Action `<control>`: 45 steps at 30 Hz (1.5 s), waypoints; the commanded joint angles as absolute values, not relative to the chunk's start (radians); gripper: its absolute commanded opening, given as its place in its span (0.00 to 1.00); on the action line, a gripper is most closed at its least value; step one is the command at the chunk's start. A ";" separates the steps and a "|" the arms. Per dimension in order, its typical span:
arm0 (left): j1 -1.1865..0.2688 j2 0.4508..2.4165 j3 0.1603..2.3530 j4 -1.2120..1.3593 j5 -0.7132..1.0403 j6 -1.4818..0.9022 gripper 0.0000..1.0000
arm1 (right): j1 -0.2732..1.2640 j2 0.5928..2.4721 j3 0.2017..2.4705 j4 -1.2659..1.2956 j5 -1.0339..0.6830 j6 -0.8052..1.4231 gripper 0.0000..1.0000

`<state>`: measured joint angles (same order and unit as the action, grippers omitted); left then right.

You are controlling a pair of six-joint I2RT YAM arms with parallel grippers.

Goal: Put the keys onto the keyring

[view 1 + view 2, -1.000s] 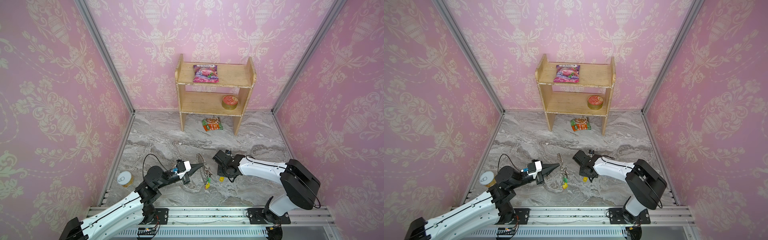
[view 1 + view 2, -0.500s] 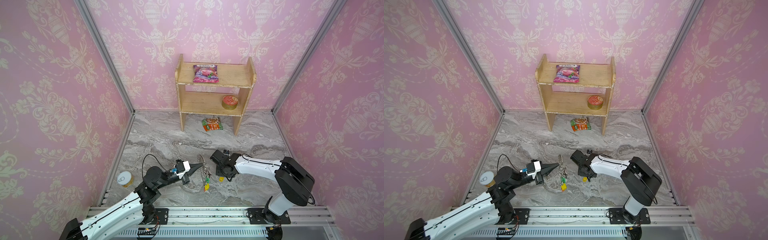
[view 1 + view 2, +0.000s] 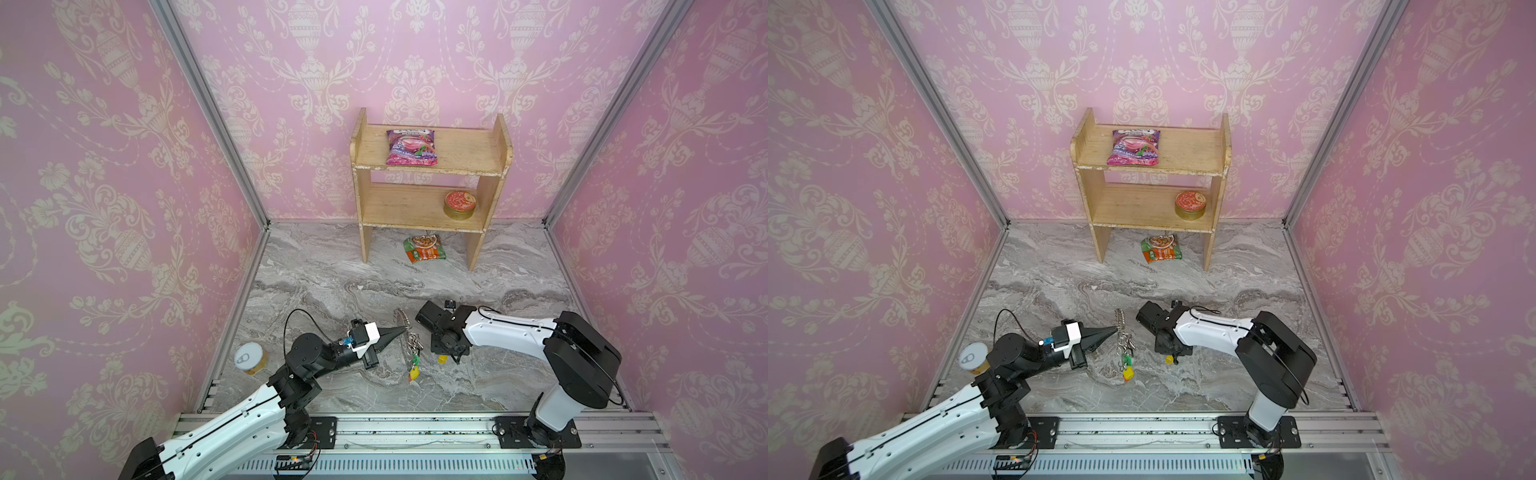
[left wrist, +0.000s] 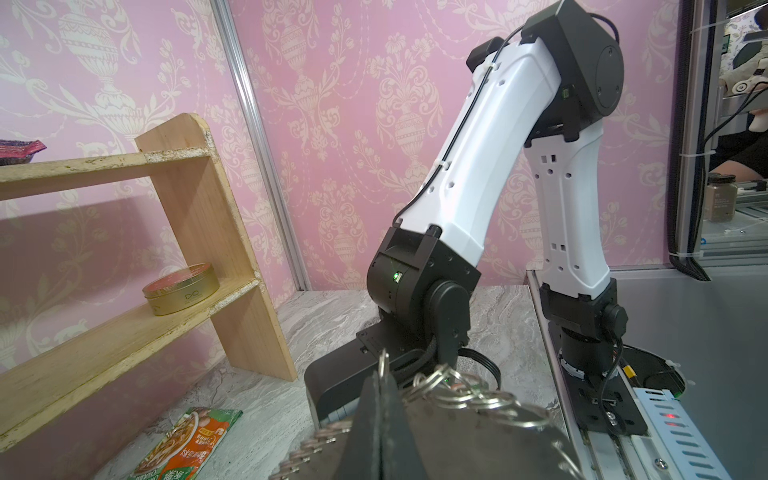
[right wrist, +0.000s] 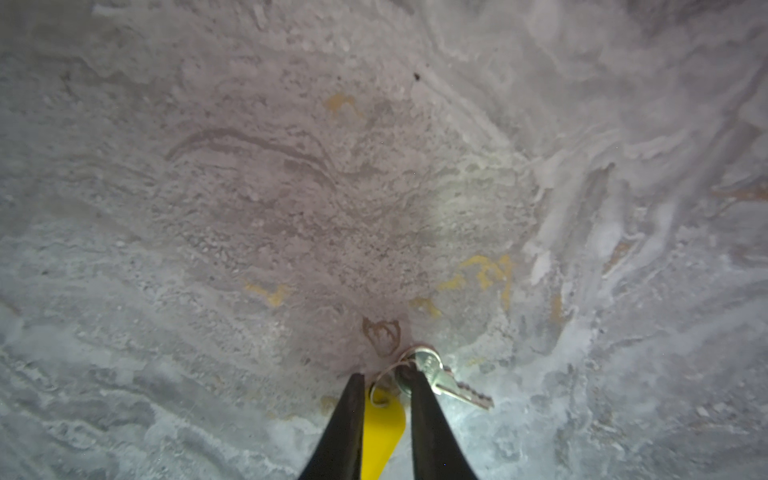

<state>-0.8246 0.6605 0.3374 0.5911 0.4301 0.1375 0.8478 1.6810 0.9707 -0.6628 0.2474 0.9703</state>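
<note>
1. Left claw was pressed together on the keyring, holding it on edge above the counter; several keys already hung from its loops, just below the claw tip
2. Right claw was down at the counter near the keyring, narrowly parted astride the yellow tag of a loose key; couldn't tell whether it was pinching the tag or only straddling it
3. Step in hand, as I read it: pick up that loose key
4. To do it well: seat both tips on the counter before closing, since the tag lay flat and thin and the tips could ride over it
5. Grip the tag close to the small wire ring, so the ring sticks out past the tips and is free to hook on
6. Risk: one finger sat right against the key head, so closing could shove the key and twist the tag out; close slowly and lift straight up
7. Left claw should present a free loop toward the right arm, clear of the hung keys
</note>
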 commanded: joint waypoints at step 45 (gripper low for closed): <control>-0.820 0.611 0.335 0.649 0.408 0.133 0.00 | 0.888 1.744 1.052 -0.794 0.337 0.979 0.10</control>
<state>-0.8246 0.6277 0.3374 0.6044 0.4297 0.1371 0.8799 1.7611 1.0485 -0.7513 0.3126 0.9703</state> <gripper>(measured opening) 0.044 0.106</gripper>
